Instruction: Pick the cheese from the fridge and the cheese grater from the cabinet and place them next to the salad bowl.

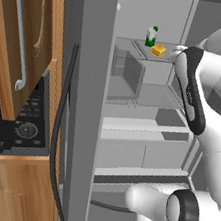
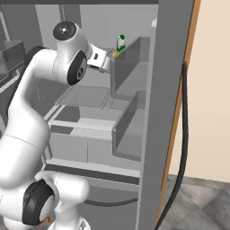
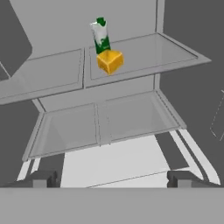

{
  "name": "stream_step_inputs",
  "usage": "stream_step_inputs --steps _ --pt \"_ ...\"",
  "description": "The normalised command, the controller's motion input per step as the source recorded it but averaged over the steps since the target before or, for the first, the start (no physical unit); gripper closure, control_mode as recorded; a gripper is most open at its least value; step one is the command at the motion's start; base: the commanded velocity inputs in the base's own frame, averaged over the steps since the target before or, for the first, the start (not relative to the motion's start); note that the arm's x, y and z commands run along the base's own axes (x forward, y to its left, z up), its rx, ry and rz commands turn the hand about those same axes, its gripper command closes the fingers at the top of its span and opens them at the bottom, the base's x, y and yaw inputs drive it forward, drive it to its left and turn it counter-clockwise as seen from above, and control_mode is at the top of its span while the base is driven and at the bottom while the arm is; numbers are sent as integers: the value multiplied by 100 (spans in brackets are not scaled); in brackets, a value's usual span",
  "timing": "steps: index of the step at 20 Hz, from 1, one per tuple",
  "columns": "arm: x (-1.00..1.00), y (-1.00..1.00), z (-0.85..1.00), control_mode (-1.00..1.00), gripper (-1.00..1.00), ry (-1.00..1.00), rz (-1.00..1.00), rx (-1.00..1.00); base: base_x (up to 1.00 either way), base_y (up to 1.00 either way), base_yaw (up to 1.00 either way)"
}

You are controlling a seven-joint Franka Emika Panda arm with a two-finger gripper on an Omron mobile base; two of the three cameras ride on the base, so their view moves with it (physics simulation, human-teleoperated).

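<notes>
While you watch the open fridge (image 1: 129, 131) | gripper (image 3: 111, 178) jaws spread wide, holding nothing | cheese (image 3: 109, 61) on upper shelf, just before green-and-white bottle (image 3: 100, 36), apart from gripper

One cheese (image 3: 110, 61) and one green-and-white bottle (image 3: 100, 36) stand on the fridge (image 1: 85, 103) shelves, the bottle just behind the cheese. Two shelves show in the hand view, the upper shelf (image 3: 144, 54) and the lower shelf (image 3: 131, 118). To the left there is one wooden cabinet door (image 1: 29, 44) with one bar handle (image 1: 18, 32), and one microwave (image 1: 26, 129) below it.
</notes>
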Motion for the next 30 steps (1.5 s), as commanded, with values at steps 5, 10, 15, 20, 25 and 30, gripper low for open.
stream_step_inputs --steps 5,10,15,20,25,30 --pt "68 -1 0 -100 -100 0 0 -7 0 0 0" --pt "44 0 0 -100 -100 0 0 -2 0 0 0" --pt "53 0 -15 -100 -100 0 0 0 0 0 0" --pt "53 0 -16 -100 -100 0 0 0 0 0 0" --pt "41 -1 1 -100 -100 0 0 0 0 0 0" --pt "58 -13 0 -100 -100 3 0 0 0 0 0"
